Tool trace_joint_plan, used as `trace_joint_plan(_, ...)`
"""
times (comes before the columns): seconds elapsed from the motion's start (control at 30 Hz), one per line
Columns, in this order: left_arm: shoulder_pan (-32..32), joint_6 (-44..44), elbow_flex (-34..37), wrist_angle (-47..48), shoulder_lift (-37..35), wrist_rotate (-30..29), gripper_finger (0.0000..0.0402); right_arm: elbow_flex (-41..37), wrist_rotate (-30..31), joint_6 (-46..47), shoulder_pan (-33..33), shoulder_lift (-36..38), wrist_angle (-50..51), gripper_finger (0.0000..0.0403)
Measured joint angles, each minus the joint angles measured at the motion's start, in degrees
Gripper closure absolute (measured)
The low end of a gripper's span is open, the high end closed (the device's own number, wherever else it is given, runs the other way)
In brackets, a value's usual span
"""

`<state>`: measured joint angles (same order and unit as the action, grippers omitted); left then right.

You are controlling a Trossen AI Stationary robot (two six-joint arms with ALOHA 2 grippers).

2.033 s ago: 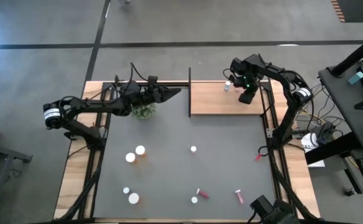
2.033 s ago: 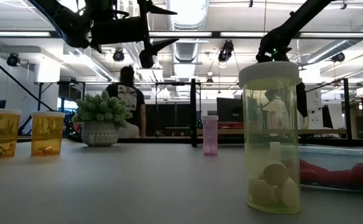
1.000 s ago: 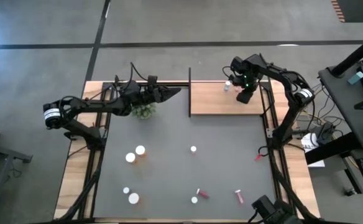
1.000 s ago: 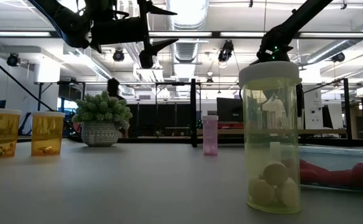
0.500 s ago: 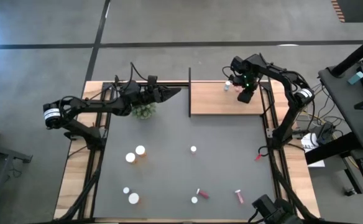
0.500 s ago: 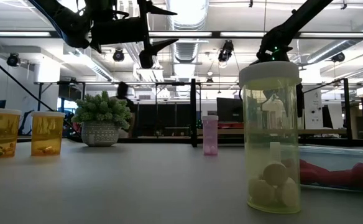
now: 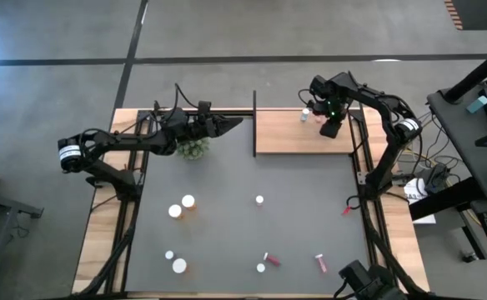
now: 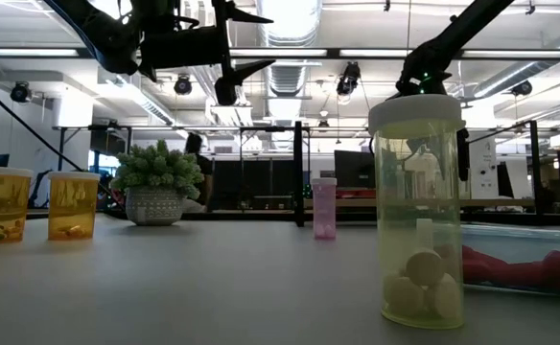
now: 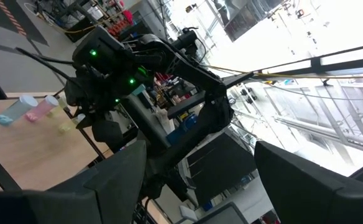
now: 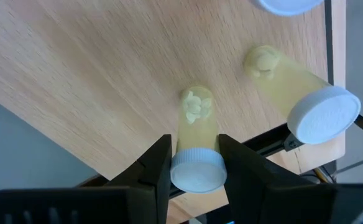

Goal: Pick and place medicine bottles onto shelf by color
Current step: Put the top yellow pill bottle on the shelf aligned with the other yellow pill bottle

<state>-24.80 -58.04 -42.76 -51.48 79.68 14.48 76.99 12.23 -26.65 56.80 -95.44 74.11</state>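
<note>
My right gripper (image 10: 195, 163) is over the wooden shelf (image 7: 287, 133) at the table's far right, shut on a yellow-green vial (image 10: 194, 127). A second yellow-green vial (image 10: 296, 93) stands beside it on the board. A blue vial (image 9: 17, 107) and a pink vial (image 9: 41, 107) also stand there. My left gripper (image 7: 231, 123) hangs open and empty above the plant (image 7: 193, 148), far left. On the dark tabletop stand orange bottles (image 7: 182, 207), small white-capped vials (image 7: 175, 262) and red and pink vials (image 7: 270, 259). My right gripper pinches the yellow-green vial at its white cap (image 10: 197, 174) between its two fingers, one on each side. The fingers come from above, pointing down. The vial is upright, its bottom (image 10: 194, 102) toward the shelf board; I cannot tell whether it rests on the board.
Thin black rods (image 7: 254, 121) edge the shelf. The potted plant (image 8: 155, 182) stands at the far left of the table. In the low view a yellow-green vial (image 8: 419, 211) stands close, with a pink vial (image 8: 325, 206) and a lying red vial (image 8: 510, 266). A person moves in the room behind.
</note>
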Motion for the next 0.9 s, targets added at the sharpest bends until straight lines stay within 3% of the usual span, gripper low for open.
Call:
trace_joint_plan(0.5,0.00,-0.01,0.00,0.00,0.02,0.00,0.0118,-0.37,0.17,-0.40,0.00,0.02,0.01,0.0294)
trace_joint_plan(0.9,0.00,0.00,0.00,0.00,0.01,0.00,0.0118,-0.59,-0.59,-0.37,-0.02,-0.15,-0.14,0.0248)
